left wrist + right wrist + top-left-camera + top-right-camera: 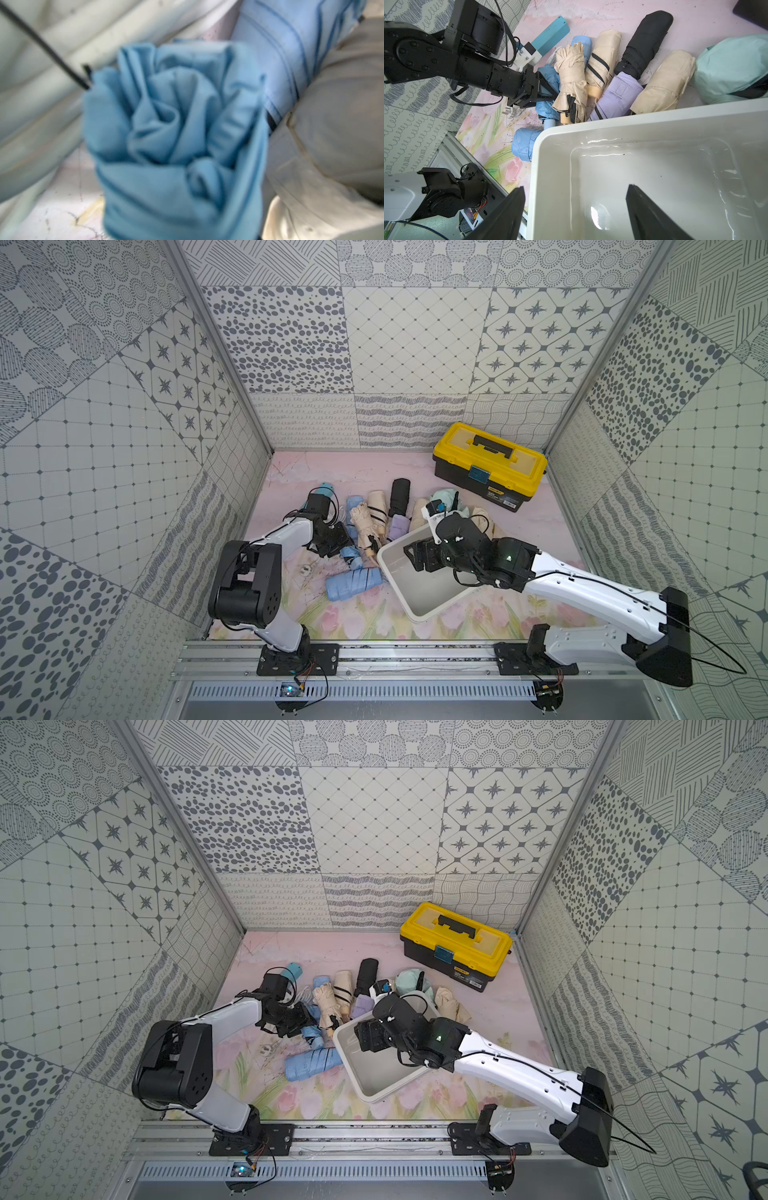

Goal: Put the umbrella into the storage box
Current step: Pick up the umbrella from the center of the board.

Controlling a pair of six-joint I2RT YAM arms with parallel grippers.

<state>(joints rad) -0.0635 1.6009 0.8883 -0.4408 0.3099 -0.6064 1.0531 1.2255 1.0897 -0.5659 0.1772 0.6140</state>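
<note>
The umbrella (pixel 348 552) we take for the task's one is the blue folded one in the heap just beside the storage box (pixel 392 585), on the box's side toward the left arm. In both top views the left gripper (pixel 336 540) is down on it. The right gripper (pixel 411 556) hangs over the box, which holds nothing.

In the left wrist view the blue cloth (pixel 172 135) fills the picture end-on, in soft loose folds. The view is blurred and no finger shows, so we cannot tell whether the left gripper has closed on it.

In the right wrist view the left gripper (pixel 550 87) reaches the umbrella (pixel 547 108) where it lies pressed against a beige umbrella (pixel 571 83), near the box's rim (pixel 633 118). It is perhaps a grip, but the jaws are seen only sideways. The right gripper (pixel 576 186) stands wide open and empty, with both fingers over the inside of the box.

We judge the umbrella light, with a stiff shaft under soft, slippery cloth. The hold should go across the middle of the rolled body and not on the loose folds, or the cloth may slide.
</note>
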